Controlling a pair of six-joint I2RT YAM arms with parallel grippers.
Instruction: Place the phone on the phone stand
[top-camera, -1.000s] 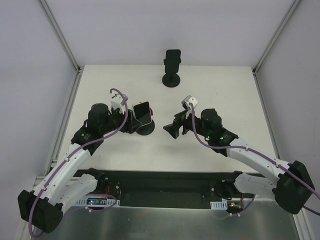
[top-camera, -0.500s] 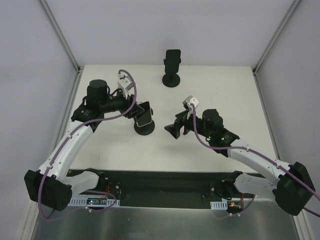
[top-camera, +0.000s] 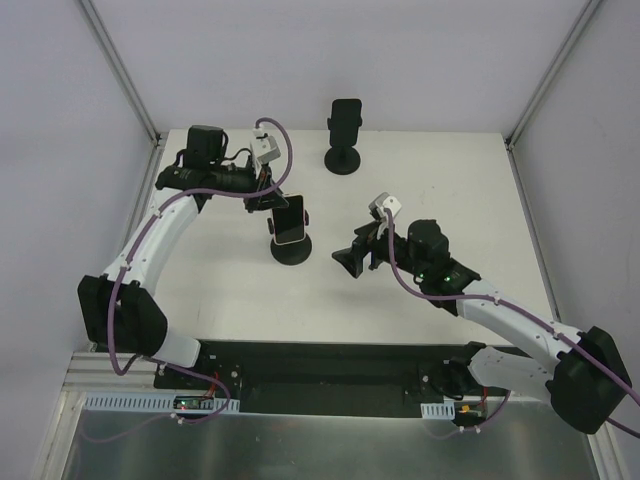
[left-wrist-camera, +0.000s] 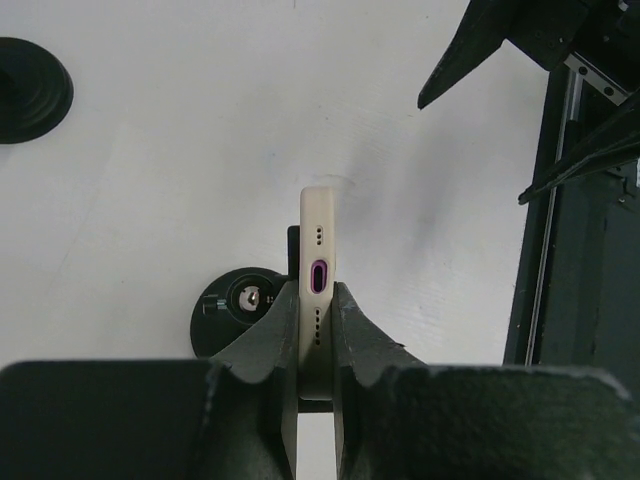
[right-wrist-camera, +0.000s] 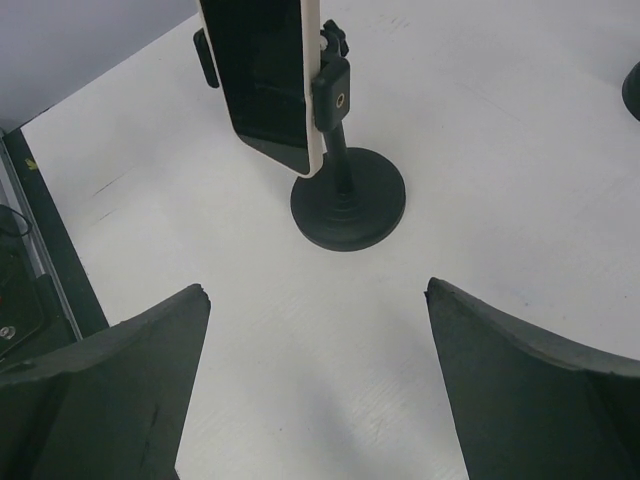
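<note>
The phone (top-camera: 291, 220), in a cream case with a dark screen, stands upright over the black phone stand (top-camera: 291, 250) mid-table. My left gripper (top-camera: 272, 200) reaches in from the far left and is shut on it. In the left wrist view both fingers (left-wrist-camera: 275, 330) press the phone's (left-wrist-camera: 318, 270) thin edge with its purple port, with the stand's round base (left-wrist-camera: 240, 305) below. From the right wrist view the phone (right-wrist-camera: 265, 80) rests against the stand's clamp head (right-wrist-camera: 335, 95) above the base (right-wrist-camera: 348, 210). My right gripper (right-wrist-camera: 318, 300) is open and holds nothing, just right of the stand (top-camera: 350, 255).
A second black stand (top-camera: 343, 158) carrying a dark phone (top-camera: 346, 120) stands at the table's far edge. White walls with metal frame bars enclose the table on the left and right. A dark trough runs along the near edge behind the arm bases.
My left arm has risen a little and turned its gripper at the phone stand. Its jaws have shut on the phone, which now stands more upright. The right arm has barely moved.
</note>
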